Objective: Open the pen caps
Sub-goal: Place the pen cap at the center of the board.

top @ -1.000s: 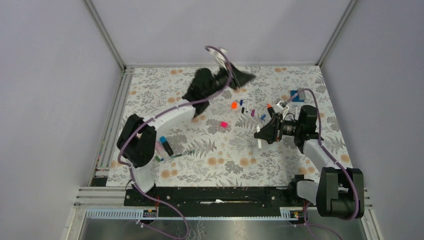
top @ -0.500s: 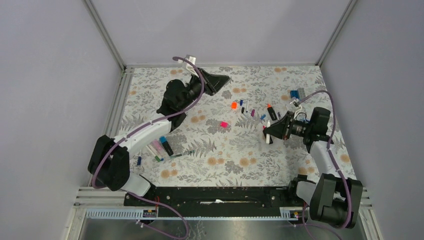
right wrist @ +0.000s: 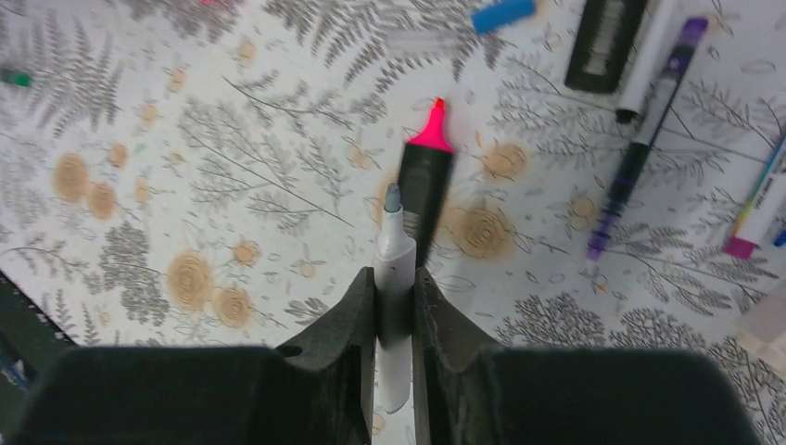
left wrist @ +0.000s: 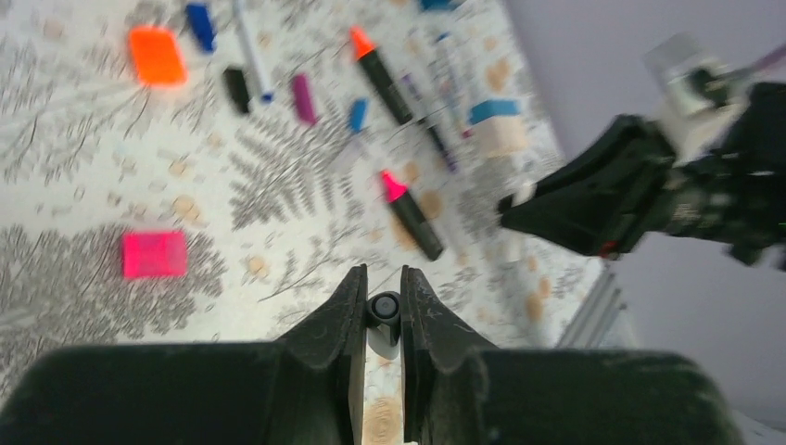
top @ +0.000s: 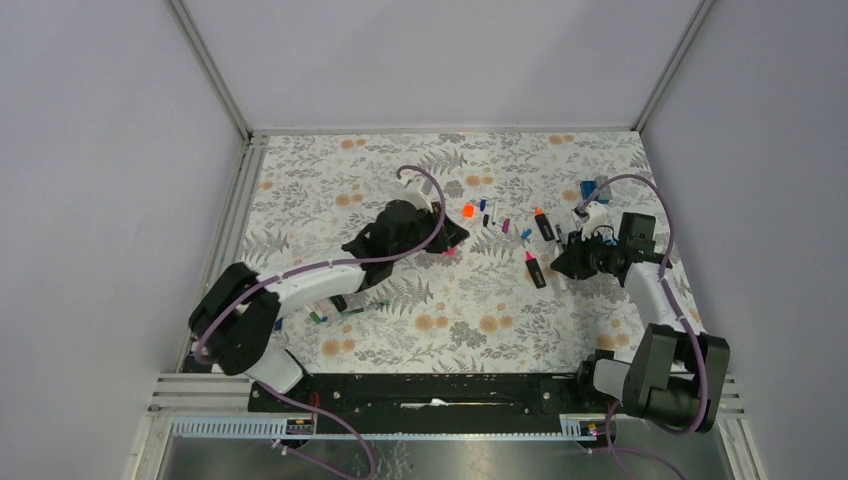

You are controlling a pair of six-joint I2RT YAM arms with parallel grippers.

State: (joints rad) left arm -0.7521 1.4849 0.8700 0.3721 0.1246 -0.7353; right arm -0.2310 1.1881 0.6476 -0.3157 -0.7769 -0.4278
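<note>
1. Black left fingers [left wrist: 338,320] are seen clamped on a small grey cap [left wrist: 383,309], held over the floral-clothed table [top: 330,180] near its middle.
2. Over on the right, the right fingers [right wrist: 447,320] are closed tight on a slim white pen [right wrist: 393,255], its grey tip left uncovered.
3. A chunky black highlighter with an exposed pink tip [right wrist: 424,176] is laid on the table just past that pen.
4. A flat pink cap [left wrist: 154,254] is found near the left fingers, and an orange cap [left wrist: 156,54] is set farther back.
5. A small black cap [left wrist: 236,90], a lilac cap [left wrist: 303,97] and a blue cap [left wrist: 357,114] are lined up beside a second black highlighter with a bare orange tip [left wrist: 380,74].
</note>
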